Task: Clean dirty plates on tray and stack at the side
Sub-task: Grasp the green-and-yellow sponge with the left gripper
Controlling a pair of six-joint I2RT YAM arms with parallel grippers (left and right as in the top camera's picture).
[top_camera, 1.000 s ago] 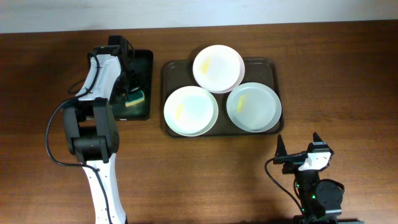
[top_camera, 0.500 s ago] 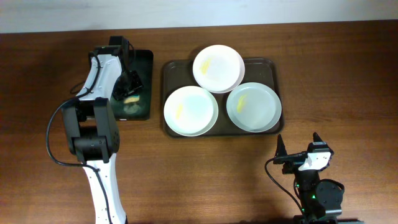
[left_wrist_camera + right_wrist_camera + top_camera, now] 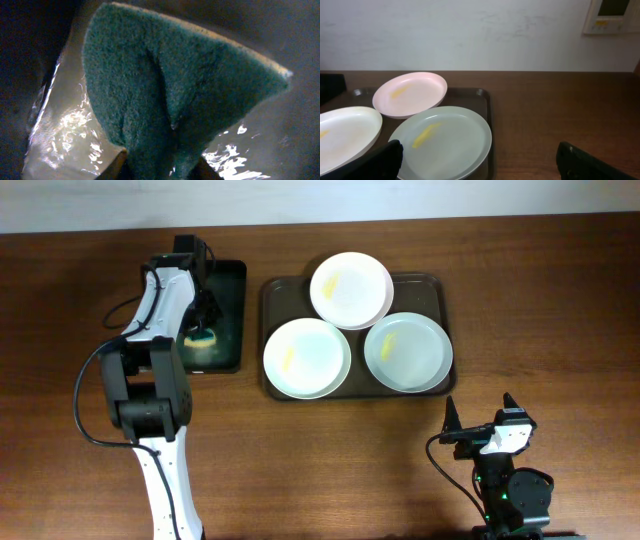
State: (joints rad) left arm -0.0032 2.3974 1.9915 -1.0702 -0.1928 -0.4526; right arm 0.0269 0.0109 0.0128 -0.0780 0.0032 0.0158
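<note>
Three white plates lie on the brown tray: one at the back, one front left, one front right, each with a yellow smear. My left gripper is down in the small black tray, shut on a green sponge that bulges folded between the fingers. By the near edge of the table my right gripper stands open and holds nothing; its view shows the front right plate just ahead.
The black tray's floor looks wet and shiny around the sponge. Bare wooden table lies right of the brown tray and along the front. A white wall with a panel stands behind the table.
The left gripper has closed on the sponge in the black tray, squeezing it into a fold. Plates and right arm have not moved.
</note>
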